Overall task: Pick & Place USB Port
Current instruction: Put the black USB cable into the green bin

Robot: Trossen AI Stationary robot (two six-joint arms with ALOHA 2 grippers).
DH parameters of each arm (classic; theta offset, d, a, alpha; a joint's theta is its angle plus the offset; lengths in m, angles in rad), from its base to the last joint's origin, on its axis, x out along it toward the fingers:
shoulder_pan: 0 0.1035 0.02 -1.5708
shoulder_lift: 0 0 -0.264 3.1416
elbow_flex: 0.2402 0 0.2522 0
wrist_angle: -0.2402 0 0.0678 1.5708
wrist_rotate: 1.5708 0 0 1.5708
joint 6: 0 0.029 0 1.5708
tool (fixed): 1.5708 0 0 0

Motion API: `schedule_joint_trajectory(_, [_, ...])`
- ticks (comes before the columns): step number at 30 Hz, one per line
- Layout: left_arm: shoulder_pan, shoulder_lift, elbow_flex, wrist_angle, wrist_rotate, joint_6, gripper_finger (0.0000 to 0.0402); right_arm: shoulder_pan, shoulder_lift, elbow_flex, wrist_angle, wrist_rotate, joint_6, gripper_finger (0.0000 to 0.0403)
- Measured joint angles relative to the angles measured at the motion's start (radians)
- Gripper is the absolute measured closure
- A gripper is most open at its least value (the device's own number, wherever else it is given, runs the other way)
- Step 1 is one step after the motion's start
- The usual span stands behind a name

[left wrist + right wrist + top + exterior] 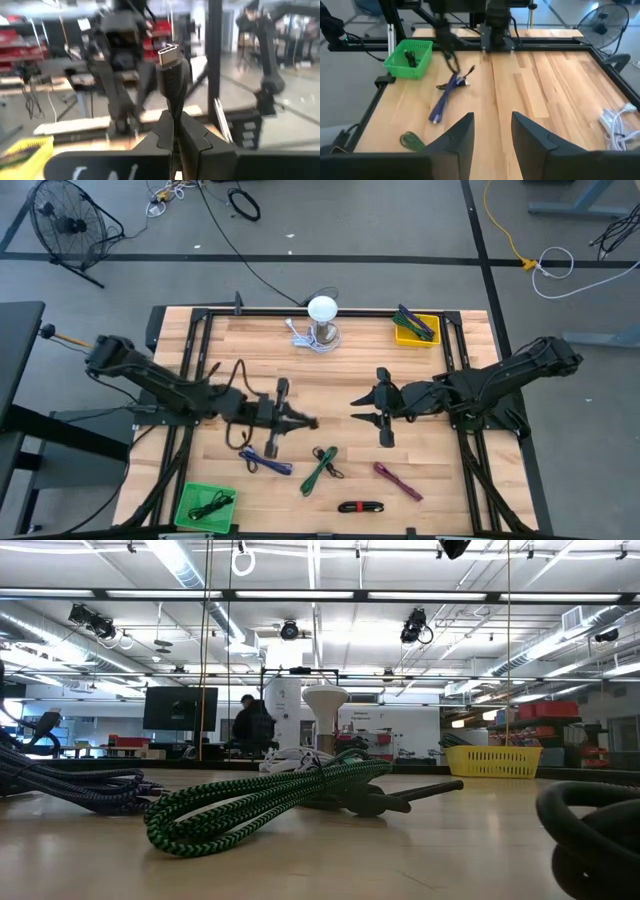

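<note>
Looking from the near edge, we see the green basket (pixel 205 506) at the near left corner. Further in, our left gripper (pixel 308 422) is clamped on a dark USB cable (pixel 173 75), plug up. Opposite, our right gripper (pixel 362 410) stands spread and empty. Farthest sits the yellow basket (pixel 416 332).
</note>
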Motion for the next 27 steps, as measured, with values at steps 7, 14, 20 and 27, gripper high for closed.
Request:
schedule_joint_trajectory(7, [-0.171, -0.092, -0.001, -0.268, -0.098, -0.108, 0.0393, -0.001, 0.0, 0.0, 0.001, 0.017, -0.004, 0.0278])
schedule_joint_trajectory(14, [-0.353, -0.139, -0.001, -0.443, -0.21, -0.328, 0.0393, -0.001, 0.0, 0.0, -0.008, 0.041, -0.005, 0.0278])
schedule_joint_trajectory(20, [-0.507, -0.14, -0.001, -0.587, -0.246, -0.611, 0.0393, -0.001, 0.0, 0.0, -0.023, 0.046, -0.005, 0.028])
schedule_joint_trajectory(27, [-0.643, -0.139, -0.001, -0.811, -0.205, -0.91, 0.0393, -0.002, 0.0, 0.0, -0.023, 0.108, -0.005, 0.028])
